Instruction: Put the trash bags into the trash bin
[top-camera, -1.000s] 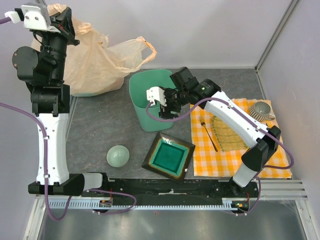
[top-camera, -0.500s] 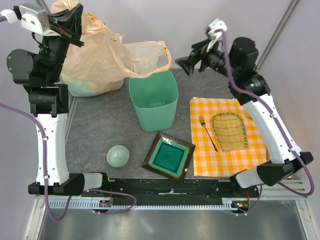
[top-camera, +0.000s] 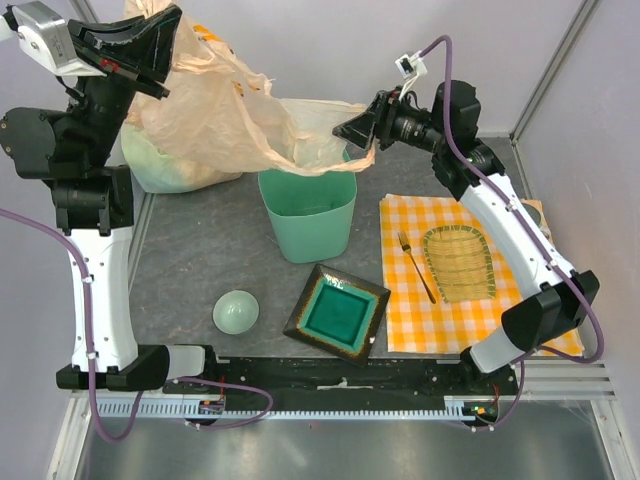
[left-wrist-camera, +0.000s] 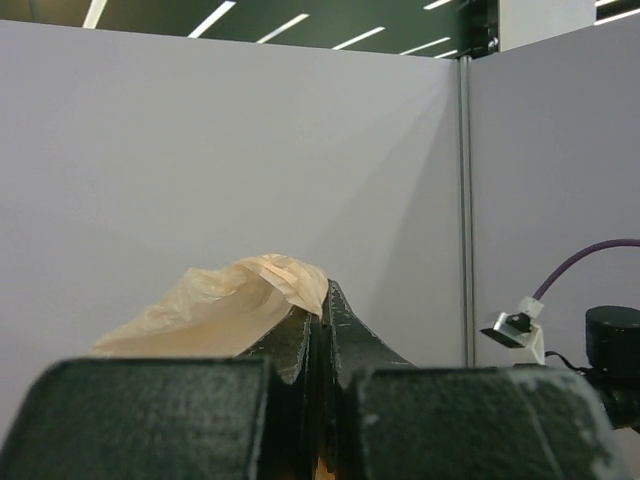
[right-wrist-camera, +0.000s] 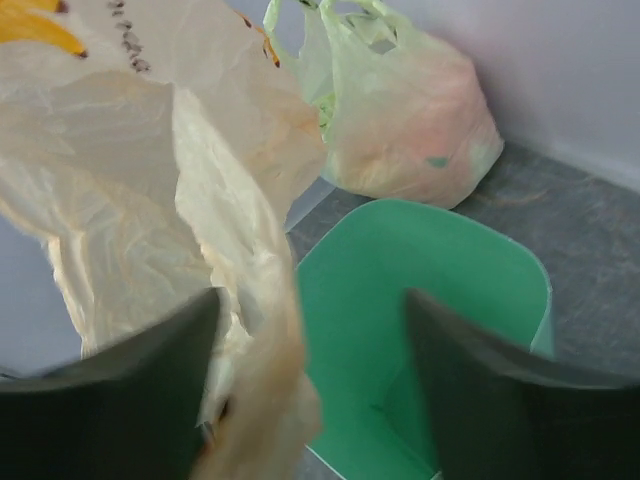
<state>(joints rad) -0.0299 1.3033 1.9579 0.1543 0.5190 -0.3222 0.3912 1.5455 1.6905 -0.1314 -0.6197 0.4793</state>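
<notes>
The peach-cream trash bag (top-camera: 230, 110) hangs stretched from upper left down to the rim of the mint-green trash bin (top-camera: 308, 215). My left gripper (top-camera: 150, 45) is raised high at the back left and shut on the bag's top; in the left wrist view the film (left-wrist-camera: 230, 305) bulges out of the shut gripper (left-wrist-camera: 320, 300). My right gripper (top-camera: 356, 128) is at the bag's lower end, above the bin's back rim. In the right wrist view it (right-wrist-camera: 310, 295) is open, with bag film (right-wrist-camera: 250, 300) by its left finger and the bin's mouth (right-wrist-camera: 400, 260) below.
A yellow-green stuffed bag (top-camera: 165, 165) sits at the back left, also in the right wrist view (right-wrist-camera: 400, 110). A pale green bowl (top-camera: 236, 311) and a square teal dish (top-camera: 337, 312) lie in front of the bin. A yellow checked cloth (top-camera: 450, 310) carries a fork (top-camera: 417, 267) and a woven mat (top-camera: 458, 262).
My left gripper has lifted the bag higher. My right arm left the bin, swung up to the back right, then came in to the bag's lower end, which now hangs over the bin.
</notes>
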